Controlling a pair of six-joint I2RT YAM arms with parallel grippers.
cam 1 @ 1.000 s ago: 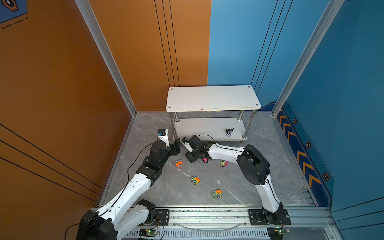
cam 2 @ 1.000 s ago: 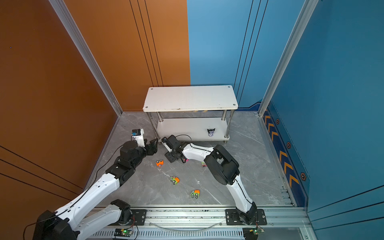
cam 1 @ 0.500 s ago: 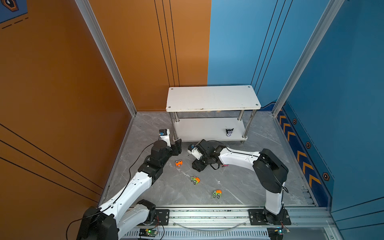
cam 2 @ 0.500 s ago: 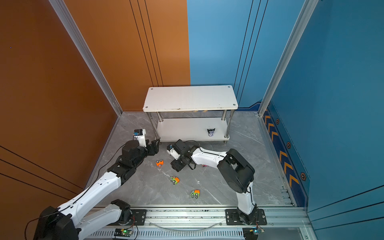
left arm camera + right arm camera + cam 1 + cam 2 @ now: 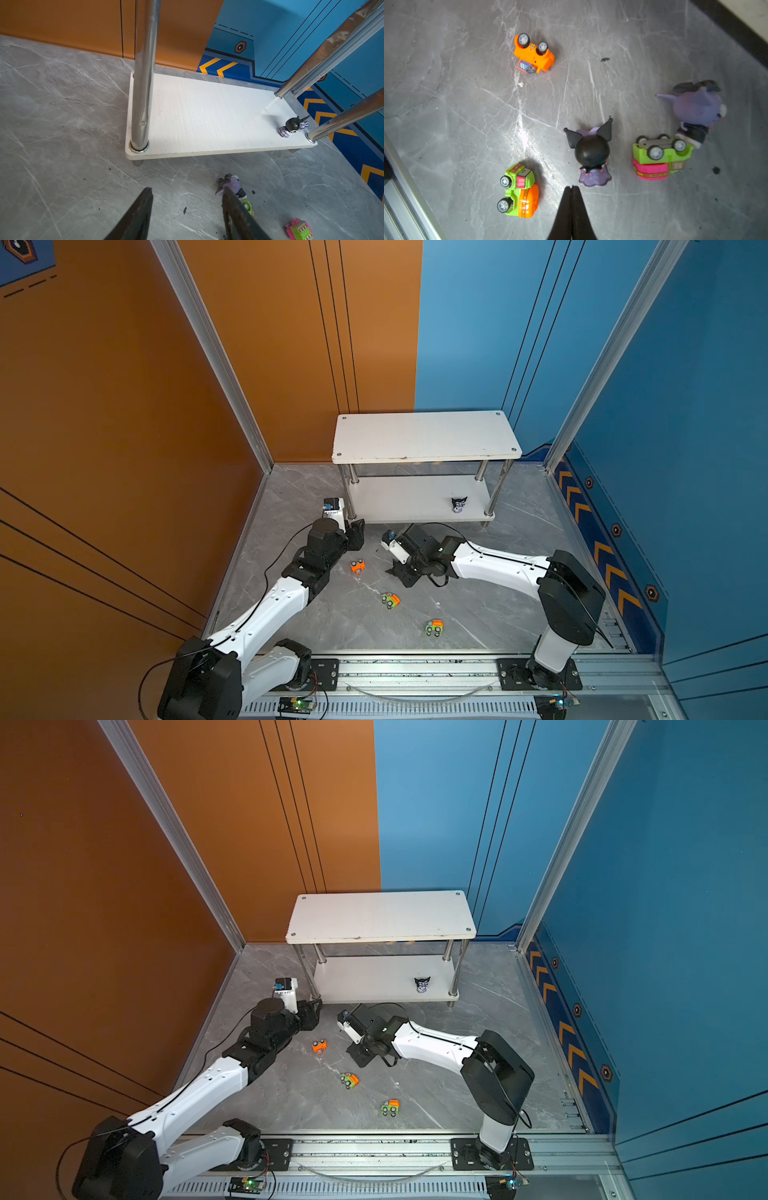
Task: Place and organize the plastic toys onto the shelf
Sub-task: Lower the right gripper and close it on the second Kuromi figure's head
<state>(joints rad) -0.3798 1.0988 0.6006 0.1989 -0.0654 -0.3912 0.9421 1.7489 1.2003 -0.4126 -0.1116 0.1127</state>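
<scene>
On the lower tier of the two-tier white shelf with chrome posts (image 5: 424,439), we record one black-and-purple cat-eared figurine (image 5: 294,126), upright, near an end post. On the grey marbled tabletop (image 5: 478,605) in front of the shelf we count:
- orange toy car (image 5: 533,55), tipped over;
- green-and-orange toy truck (image 5: 519,191), wheels turned sideways;
- second green-and-orange truck (image 5: 434,627), set well apart from the others;
- black-headed figurine in a purple skirt (image 5: 591,153), upright;
- green-and-pink toy truck (image 5: 658,158), overturned, touching the feet of a purple figurine (image 5: 697,110) that lies on its side.

Left hand (image 5: 187,188): fingers spread, nothing between them, well above the tabletop near the shelf's corner post.
Right hand (image 5: 572,188): fingers pressed together, holding nothing, tip just beside the upright figurine's skirt.
</scene>
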